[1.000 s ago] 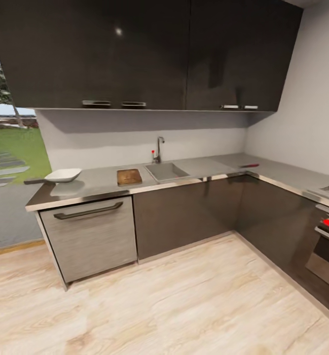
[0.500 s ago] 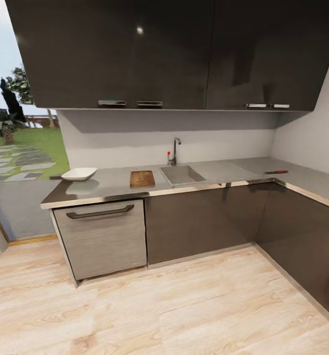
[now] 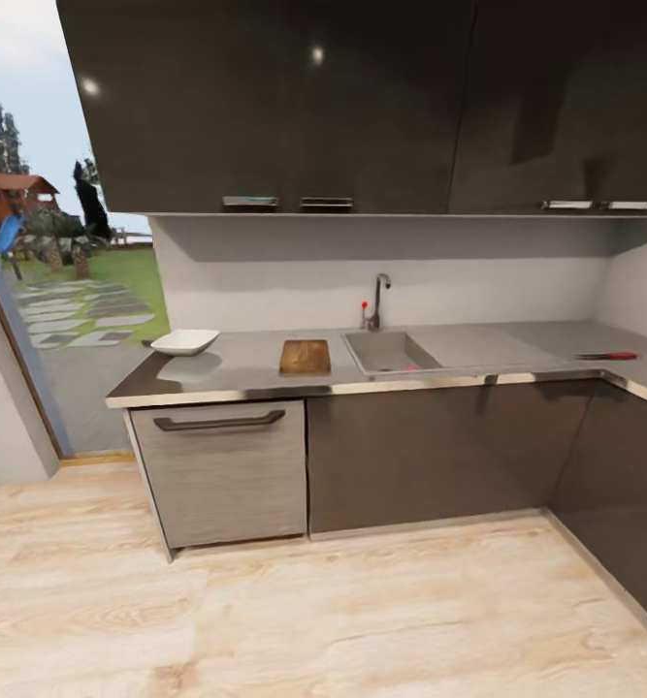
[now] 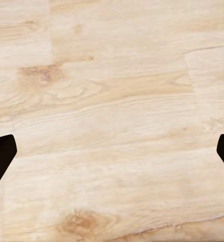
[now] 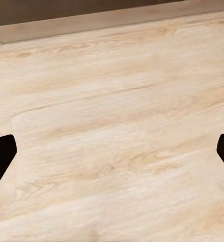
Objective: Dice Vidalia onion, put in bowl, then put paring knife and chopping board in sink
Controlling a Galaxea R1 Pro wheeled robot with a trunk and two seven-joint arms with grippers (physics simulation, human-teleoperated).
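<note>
Whole view has swung since a second ago, that's my camera turning, not the stuff. Table [image 3: 245, 373] sits well ahead of both jaws, sink [image 3: 386, 351] in it; something pinkish inside, can't tell if it's the onion. Chopping board [image 3: 305, 357] beside the sink, bowl [image 3: 184, 341] past it, paring knife [image 3: 608, 356] far off, lengthwise along the table. Wrist views show floor [image 4: 112, 101] under wide-apart, empty fingertips: left [image 4: 1, 156], right [image 5: 1, 156].

Glossy dark wall cabinets [image 3: 362, 107] hang above a pale grey backsplash wall [image 3: 381, 267]. Below, dark base cabinets [image 3: 430, 456] stand beside a lighter wood-grain drawer front [image 3: 221, 475] with a dark bar handle. Light wood-plank flooring [image 3: 323, 620] covers the room. At the left, an opening [image 3: 61, 271] shows grass, stepping stones and trees in daylight.
</note>
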